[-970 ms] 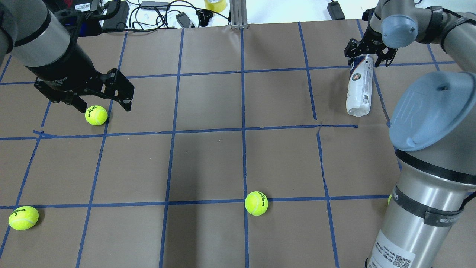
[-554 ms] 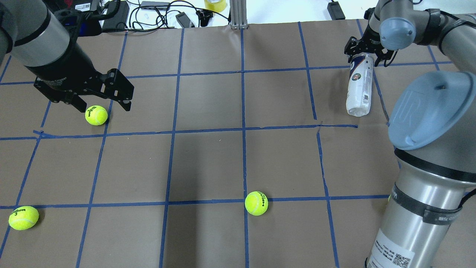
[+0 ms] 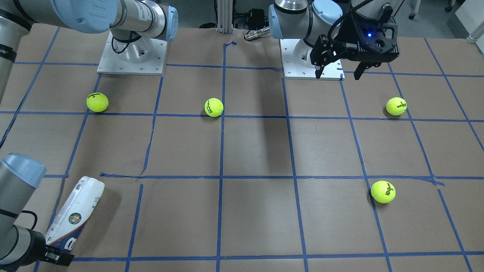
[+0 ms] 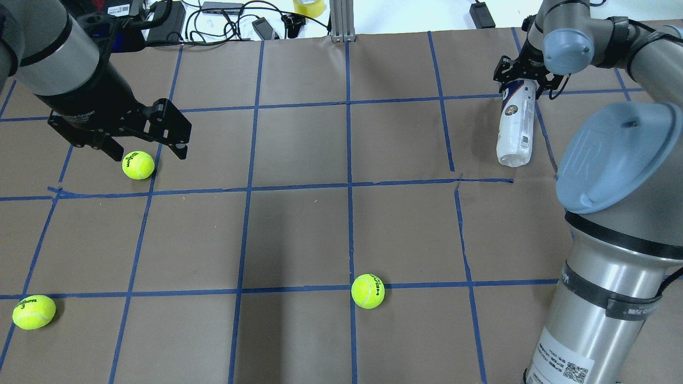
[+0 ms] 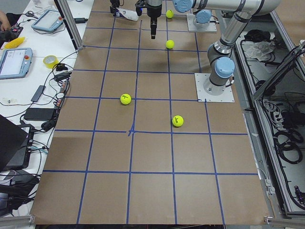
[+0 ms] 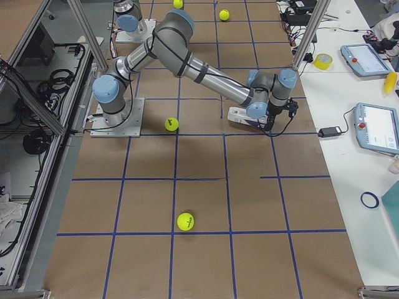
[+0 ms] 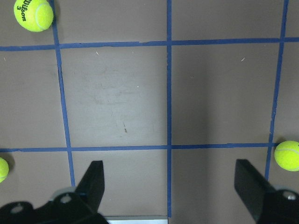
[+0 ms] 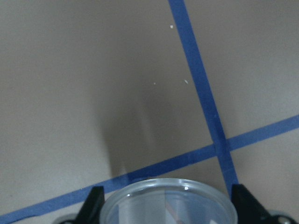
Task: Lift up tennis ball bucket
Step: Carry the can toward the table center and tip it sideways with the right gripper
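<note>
The tennis ball bucket [image 4: 515, 125] is a clear tube with a white and navy label. It lies along the brown table at the far right, and shows at the lower left of the front view [image 3: 77, 210]. My right gripper [image 4: 526, 80] is at its far, open end. In the right wrist view its fingers [image 8: 95, 201] are on both sides of the rim [image 8: 166, 193], not yet shut on it. The tube's other end rests on the table. My left gripper [image 4: 147, 152] is open and empty, held high above the table.
Loose tennis balls lie at the near left [image 4: 33, 312] and near middle [image 4: 367, 291]; the front view shows one more by the right arm's base [image 3: 97, 102]. Cables, a tape roll [image 4: 309, 6] and a metal post [image 4: 341, 21] line the far edge.
My right wrist has hardly moved, and the tube lies where it did before. The left arm has not moved.
</note>
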